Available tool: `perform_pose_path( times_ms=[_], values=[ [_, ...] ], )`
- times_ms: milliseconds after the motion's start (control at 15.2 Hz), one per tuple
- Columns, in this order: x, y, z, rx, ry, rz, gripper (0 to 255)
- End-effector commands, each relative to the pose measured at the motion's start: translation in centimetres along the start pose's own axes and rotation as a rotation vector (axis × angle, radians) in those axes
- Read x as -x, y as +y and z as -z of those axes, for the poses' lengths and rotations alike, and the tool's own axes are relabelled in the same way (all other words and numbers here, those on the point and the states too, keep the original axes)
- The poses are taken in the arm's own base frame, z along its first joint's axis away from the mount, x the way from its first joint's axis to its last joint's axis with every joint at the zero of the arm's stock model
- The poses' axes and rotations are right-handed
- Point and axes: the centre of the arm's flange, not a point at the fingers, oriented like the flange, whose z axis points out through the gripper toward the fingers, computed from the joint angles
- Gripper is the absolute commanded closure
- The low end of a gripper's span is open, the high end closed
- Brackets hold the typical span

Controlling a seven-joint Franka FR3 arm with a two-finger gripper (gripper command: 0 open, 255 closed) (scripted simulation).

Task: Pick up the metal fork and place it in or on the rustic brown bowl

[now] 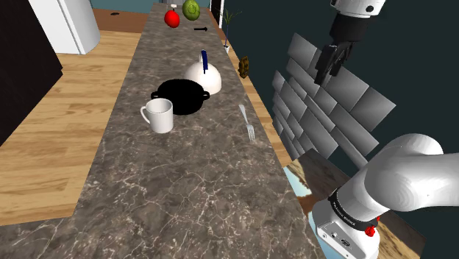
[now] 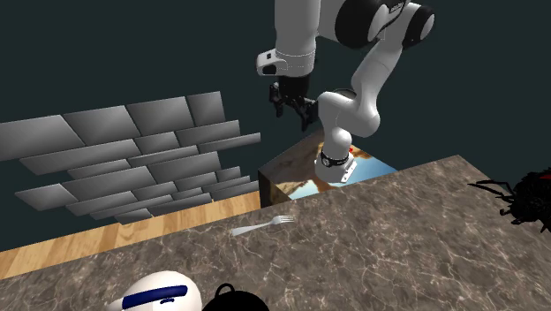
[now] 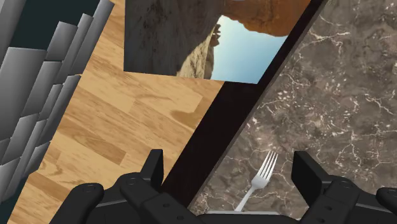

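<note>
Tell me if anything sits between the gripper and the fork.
Nothing visible does. The open gripper hangs in the air above the edge of the counter, and the fork lies alone on the counter below it. The white mug stands well off, across the counter.

The fork (image 3: pixel 257 181) loses its handle end behind the base of the jaws. In the second exterior view the bottom edge cuts the dark bowl (image 2: pixel 237 300) and the white dome (image 2: pixel 159 292), and the right edge cuts a black spidery thing (image 2: pixel 521 196). In the shoulder view the arm (image 1: pixel 403 176) runs off the top and right edges. A black item (image 1: pixel 200 29) far down the surface (image 1: pixel 184 184) is too small to tell.
</note>
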Motion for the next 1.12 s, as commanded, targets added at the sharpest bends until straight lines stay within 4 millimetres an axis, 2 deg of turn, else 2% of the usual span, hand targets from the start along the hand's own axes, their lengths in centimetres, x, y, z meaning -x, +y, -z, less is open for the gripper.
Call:
perform_pose_path(
  times_ms=[0,528,1056],
  values=[
    [0.0,0.0,0.0,0.000,0.000,0.000,0],
    [-5.4,-3.3,-7.7,-0.003,0.069,-0.164,0],
    [-11.8,-5.7,-15.0,-0.007,0.138,-0.328,0]
  ],
)
